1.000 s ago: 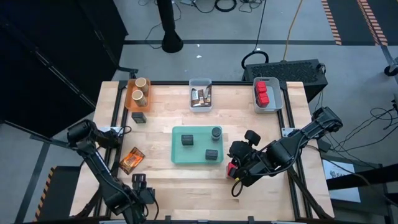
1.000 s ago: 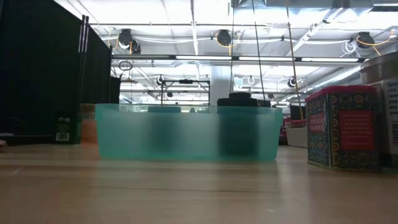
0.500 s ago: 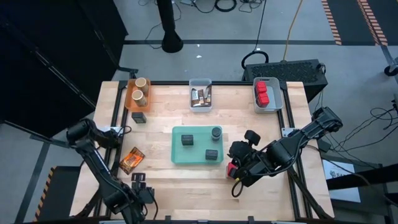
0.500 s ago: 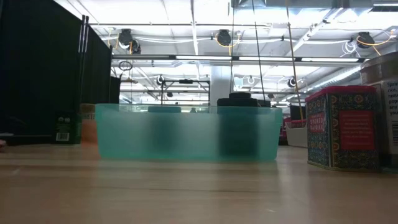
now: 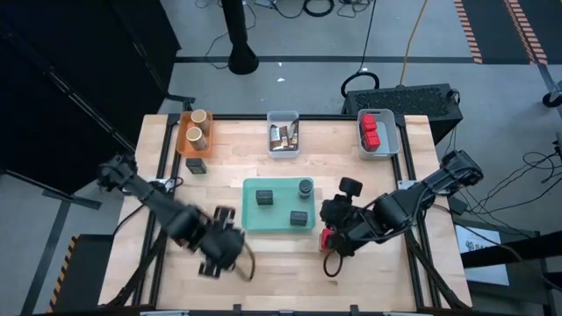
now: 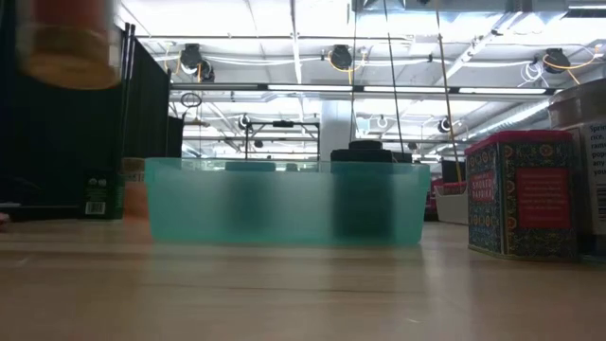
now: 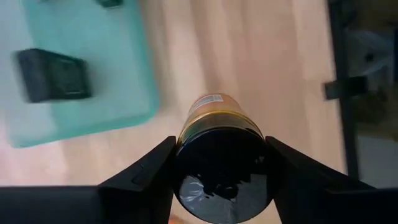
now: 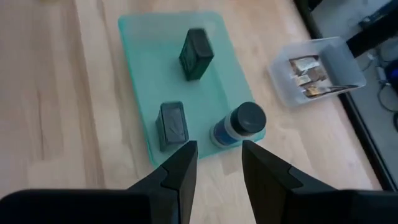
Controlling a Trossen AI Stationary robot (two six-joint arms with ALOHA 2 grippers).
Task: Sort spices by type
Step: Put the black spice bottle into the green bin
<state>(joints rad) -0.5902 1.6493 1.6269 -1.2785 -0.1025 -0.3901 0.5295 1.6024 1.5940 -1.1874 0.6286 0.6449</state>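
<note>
My left gripper (image 5: 223, 247) is over the table's near part, left of the teal tray (image 5: 249, 216), shut on a tan jar with a black lid (image 7: 214, 118). The jar shows blurred and high in the low view (image 6: 68, 45). My right gripper (image 5: 337, 230) hovers open just right of the tray, beside a red cube (image 5: 326, 237) that stands on the table (image 6: 524, 194). Its wrist view (image 8: 217, 158) looks onto the tray, which carries two dark blocks (image 8: 197, 53) (image 8: 172, 124) and a dark-lidded jar (image 8: 241, 122). The arm hides where the orange packet lay. My left gripper pinches the tan jar between its two fingers (image 7: 149, 177), one on either side of its black lid end (image 7: 219, 177). The lid faces the wrist camera and the jar's body points away along the fingers. The jar is lifted clear of the table.
Along the far edge stand an orange bin with two tan jars (image 5: 195, 132), a clear bin with packets (image 5: 283, 135) and a bin with red cubes (image 5: 377, 133). A dark block (image 5: 197, 165) stands on the table by the orange bin. Bare wood lies near the tray.
My left arm has swung up from the near left corner toward the table's middle, carrying the tan jar; the jar now shows high in the low view, blurred by motion. My right gripper has barely shifted beside the red cube.
</note>
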